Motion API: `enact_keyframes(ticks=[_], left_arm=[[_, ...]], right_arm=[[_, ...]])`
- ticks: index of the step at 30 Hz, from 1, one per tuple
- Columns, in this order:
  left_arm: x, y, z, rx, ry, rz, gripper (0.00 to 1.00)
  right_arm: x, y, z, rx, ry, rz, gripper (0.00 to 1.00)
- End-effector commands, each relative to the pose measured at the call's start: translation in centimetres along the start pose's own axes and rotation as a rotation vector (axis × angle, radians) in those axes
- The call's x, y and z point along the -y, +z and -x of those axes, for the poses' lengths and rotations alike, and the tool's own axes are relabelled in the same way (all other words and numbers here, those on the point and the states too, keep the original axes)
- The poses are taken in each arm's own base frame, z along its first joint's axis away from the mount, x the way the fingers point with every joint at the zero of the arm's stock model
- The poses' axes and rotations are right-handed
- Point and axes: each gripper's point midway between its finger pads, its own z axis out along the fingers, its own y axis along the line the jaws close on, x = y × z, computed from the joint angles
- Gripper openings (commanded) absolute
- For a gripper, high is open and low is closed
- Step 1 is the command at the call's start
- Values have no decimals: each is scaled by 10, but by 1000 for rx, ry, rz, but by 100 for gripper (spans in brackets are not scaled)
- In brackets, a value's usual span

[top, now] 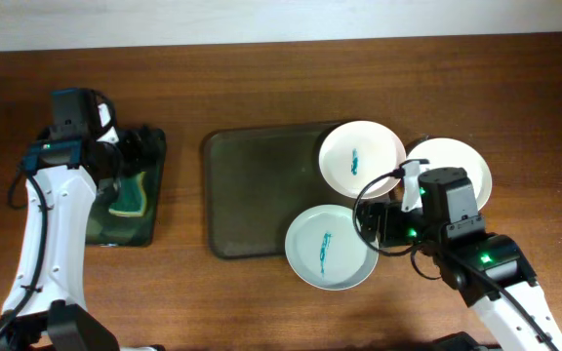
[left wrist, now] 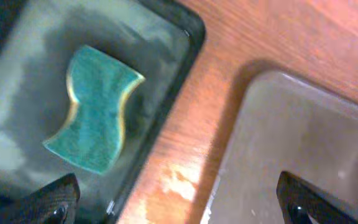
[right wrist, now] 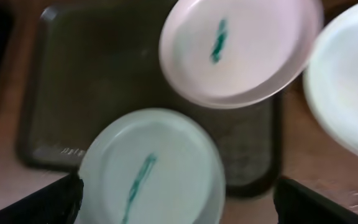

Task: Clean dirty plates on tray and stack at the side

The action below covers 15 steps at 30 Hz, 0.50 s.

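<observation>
Two white plates carry teal smears. One (top: 361, 159) lies at the far right corner of the big dark tray (top: 252, 195). The other (top: 331, 248) overhangs the tray's near right corner. A clean white plate (top: 457, 161) lies on the table right of the tray. A green sponge (left wrist: 95, 118) lies in a small dark tray (left wrist: 179, 50) at the left. My left gripper (left wrist: 179, 205) is open and empty, over the table between the two trays. My right gripper (right wrist: 179, 205) is open and empty above the near dirty plate (right wrist: 151, 168).
The wooden table (top: 261, 312) surrounds both trays. The small sponge tray (top: 149, 229) stands left of the big tray, with a strip of table between them. The left arm (top: 52, 224) runs along the left edge. The right arm (top: 496, 283) covers the near right corner.
</observation>
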Motion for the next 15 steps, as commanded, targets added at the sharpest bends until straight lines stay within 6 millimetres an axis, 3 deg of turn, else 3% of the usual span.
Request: enact_keyframes(ticks=[1,2,4,7,8,10,12,15], left_arm=[[9,0,-10,-28,67,-44,99],[5,3,-13,-35,79,-8,98],[0,9,-15,-38,164,56,77],[-3,31,-15,-50,234,151,31],[-4,43,-17,-68,249,181,34],[-13,72,-26,-139,301,228,13],[-13,94,-38,-211,366,202,2],[-22,117,-54,-292,365,219,1]], right_arm=[[-18,1,-12,-72,22,110,98],[-18,1,-13,-74,22,109,98],[-18,2,-13,-76,23,108,98],[-16,7,-14,-94,27,102,98],[-16,9,-16,-104,29,100,98],[-13,17,-20,-137,37,89,98],[-11,23,-23,-163,43,82,98],[-9,30,-28,-198,51,72,98]])
